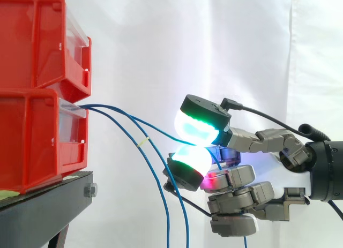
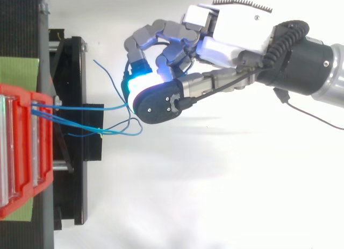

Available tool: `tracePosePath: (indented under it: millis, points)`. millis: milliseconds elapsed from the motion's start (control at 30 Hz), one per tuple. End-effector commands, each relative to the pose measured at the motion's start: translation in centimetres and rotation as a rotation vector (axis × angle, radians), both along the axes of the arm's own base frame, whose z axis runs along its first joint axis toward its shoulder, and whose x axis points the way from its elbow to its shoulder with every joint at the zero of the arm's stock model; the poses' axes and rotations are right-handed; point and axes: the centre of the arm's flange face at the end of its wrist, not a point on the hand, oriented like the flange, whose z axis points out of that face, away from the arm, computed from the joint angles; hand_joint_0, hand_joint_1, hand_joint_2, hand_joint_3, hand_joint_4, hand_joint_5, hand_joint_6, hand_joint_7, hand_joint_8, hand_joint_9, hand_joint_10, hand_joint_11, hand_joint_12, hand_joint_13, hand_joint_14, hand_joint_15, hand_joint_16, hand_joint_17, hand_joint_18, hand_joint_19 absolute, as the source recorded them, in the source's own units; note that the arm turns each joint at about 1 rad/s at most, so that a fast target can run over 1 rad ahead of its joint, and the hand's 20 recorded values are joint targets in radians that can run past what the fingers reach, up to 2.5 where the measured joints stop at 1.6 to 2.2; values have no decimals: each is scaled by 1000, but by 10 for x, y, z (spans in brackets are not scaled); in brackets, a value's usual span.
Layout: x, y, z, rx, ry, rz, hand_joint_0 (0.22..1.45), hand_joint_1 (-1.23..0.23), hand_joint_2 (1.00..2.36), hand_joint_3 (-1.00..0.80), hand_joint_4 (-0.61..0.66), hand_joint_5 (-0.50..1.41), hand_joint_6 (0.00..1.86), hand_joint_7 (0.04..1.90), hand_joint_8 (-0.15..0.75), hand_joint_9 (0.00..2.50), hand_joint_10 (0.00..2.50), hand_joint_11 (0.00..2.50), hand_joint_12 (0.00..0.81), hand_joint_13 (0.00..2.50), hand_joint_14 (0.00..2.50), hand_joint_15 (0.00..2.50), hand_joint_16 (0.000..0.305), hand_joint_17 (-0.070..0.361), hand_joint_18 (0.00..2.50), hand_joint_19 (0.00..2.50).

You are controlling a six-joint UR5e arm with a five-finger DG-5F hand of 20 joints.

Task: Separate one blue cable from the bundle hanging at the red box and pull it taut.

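The robot's hand pinches one thin blue cable between two glowing fingers, a little way from the lower red plastic box. The other blue cables hang loose. It should squeeze firmly and pull slowly, straight away from the box.

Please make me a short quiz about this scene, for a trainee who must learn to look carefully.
1. True or false: the hand pinches one blue cable between two glowing pads.
2. The cables come out of: A a spool; B the lower red bin; C a wall socket.
3. What carries that bin?
Key: 1 true; 2 B; 3 the black stand.
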Motion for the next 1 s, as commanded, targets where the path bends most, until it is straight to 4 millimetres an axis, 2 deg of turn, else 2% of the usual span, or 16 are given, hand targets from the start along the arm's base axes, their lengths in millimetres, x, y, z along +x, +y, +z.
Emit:
tracePosePath:
  millis: [0, 967]
  points:
    - [0, 0, 0, 1, 0, 0, 828, -754, 1020, -254, -11, -204, 984, 1599, 235, 898, 1099, 1713, 291, 971, 2396, 1169, 29, 66, 1054, 1587]
    - [0, 0, 0, 1, 0, 0, 828, -758, 1020, -248, 7, -203, 982, 1601, 236, 897, 1097, 1702, 290, 966, 2412, 1143, 29, 66, 1053, 1590]
